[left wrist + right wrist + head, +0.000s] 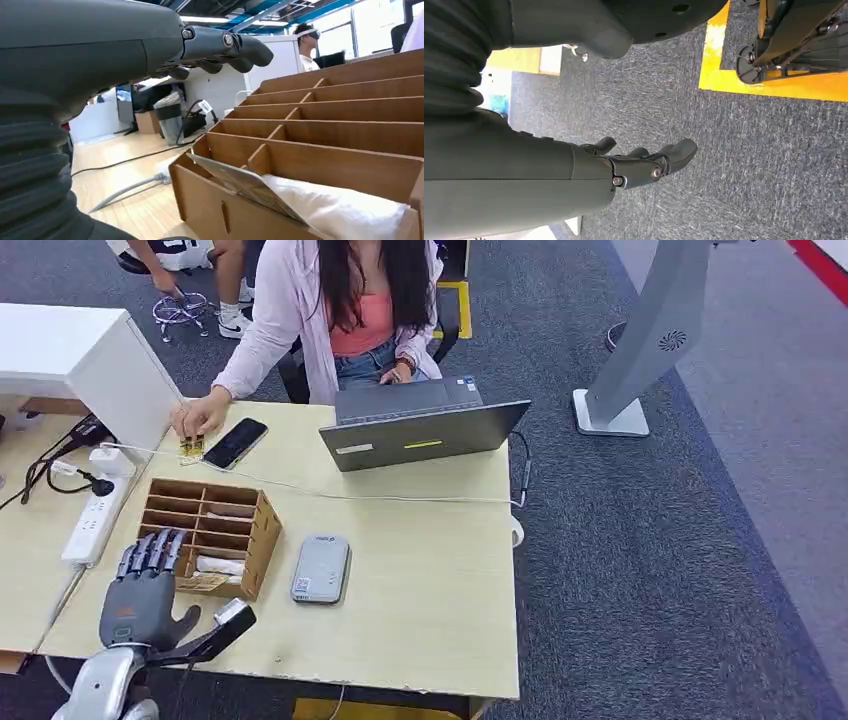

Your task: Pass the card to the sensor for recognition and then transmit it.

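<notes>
Beside the wooden organizer the left hand hovers released; right hand hangs empty, fingers apart

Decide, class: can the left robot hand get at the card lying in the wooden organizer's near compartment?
Probably yes. The left robot hand hovers open beside the wooden organizer, and the card sticks out of the near compartment with nothing covering it.
</notes>
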You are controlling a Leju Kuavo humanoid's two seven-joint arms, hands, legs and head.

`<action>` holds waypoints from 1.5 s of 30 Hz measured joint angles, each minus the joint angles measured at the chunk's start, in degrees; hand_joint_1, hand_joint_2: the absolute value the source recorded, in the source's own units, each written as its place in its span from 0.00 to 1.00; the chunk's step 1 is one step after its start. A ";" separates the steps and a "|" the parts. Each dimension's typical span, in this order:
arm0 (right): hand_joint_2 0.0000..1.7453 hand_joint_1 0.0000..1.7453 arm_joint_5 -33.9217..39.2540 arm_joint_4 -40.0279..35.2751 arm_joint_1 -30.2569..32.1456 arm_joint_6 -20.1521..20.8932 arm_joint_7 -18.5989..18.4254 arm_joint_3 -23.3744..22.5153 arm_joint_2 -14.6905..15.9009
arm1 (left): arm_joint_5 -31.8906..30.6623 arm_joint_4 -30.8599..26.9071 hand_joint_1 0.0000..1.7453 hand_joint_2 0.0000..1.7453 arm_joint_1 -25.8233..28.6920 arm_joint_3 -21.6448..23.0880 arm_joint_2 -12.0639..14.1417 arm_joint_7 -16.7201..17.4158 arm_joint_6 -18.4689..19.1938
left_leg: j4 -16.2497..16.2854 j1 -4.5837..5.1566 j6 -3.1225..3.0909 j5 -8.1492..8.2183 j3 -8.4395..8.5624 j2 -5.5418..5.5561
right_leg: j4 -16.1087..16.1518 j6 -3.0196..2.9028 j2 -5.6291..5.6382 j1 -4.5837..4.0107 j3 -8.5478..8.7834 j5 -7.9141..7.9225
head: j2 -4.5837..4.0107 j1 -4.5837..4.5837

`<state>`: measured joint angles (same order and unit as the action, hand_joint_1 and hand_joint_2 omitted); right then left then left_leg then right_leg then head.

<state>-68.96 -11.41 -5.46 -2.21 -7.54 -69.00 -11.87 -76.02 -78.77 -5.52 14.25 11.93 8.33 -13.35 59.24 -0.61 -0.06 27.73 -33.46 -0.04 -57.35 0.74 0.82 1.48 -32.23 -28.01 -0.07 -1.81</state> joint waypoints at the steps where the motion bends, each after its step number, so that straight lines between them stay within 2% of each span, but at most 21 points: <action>1: 1.00 0.00 0.00 0.00 0.00 0.00 0.00 0.00 0.00 | 0.00 0.09 0.00 1.00 -0.01 -0.02 -0.07 -0.13 0.00 | 0.00 0.00 0.00 0.00 0.00 0.00 | 0.00 0.00 0.00 0.00 0.00 0.00 | 0.00 0.00; 18: 1.00 0.00 -0.13 -0.02 0.00 0.00 0.00 0.02 0.00 | -0.09 1.01 0.00 1.00 -0.35 -0.07 -0.61 -0.39 0.00 | 0.00 0.00 0.00 0.00 0.00 0.00 | 0.00 0.00 0.00 0.00 0.00 0.00 | 0.00 0.00; 19: 1.00 0.00 -0.18 0.00 0.00 0.00 0.00 0.02 0.00 | -0.15 1.09 0.21 1.00 -0.41 -0.07 -0.68 -0.44 -0.02 | 0.00 0.00 0.00 0.00 0.00 0.00 | 0.00 0.00 0.00 0.00 0.00 0.00 | 0.00 0.00; 20: 1.00 0.00 -0.20 0.00 0.00 0.02 0.00 0.02 0.00 | -0.30 1.22 1.00 1.00 -0.51 -0.07 -0.76 -0.46 -0.04 | 0.00 0.00 0.00 0.00 0.00 0.00 | 0.00 0.00 0.00 0.00 0.00 0.00 | 0.00 0.00; 27: 1.00 0.00 -0.55 -0.02 0.00 0.02 0.02 0.41 0.00 | -1.01 1.55 1.00 1.00 -0.77 -0.07 -1.14 -1.46 -3.85 | 0.00 0.00 0.00 0.00 -0.01 0.00 | 0.00 0.00 0.00 0.00 0.00 0.00 | 0.00 -0.02; 45: 1.00 0.00 -0.37 -0.02 0.02 0.02 0.52 0.87 0.00 | -1.01 1.53 1.00 1.00 -0.62 -0.57 -1.25 -2.36 -4.31 | 0.00 0.00 0.00 0.00 -0.01 0.00 | 0.00 0.00 0.00 0.00 0.01 0.00 | 0.00 0.00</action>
<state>-69.33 -11.43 -5.45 -2.19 -7.02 -68.13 -11.87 -77.02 -77.24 -6.14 13.68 10.69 5.97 -17.66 59.24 -0.61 -0.07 27.73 -33.47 -0.03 -57.35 0.74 0.81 1.48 -32.22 -28.01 -0.07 -1.81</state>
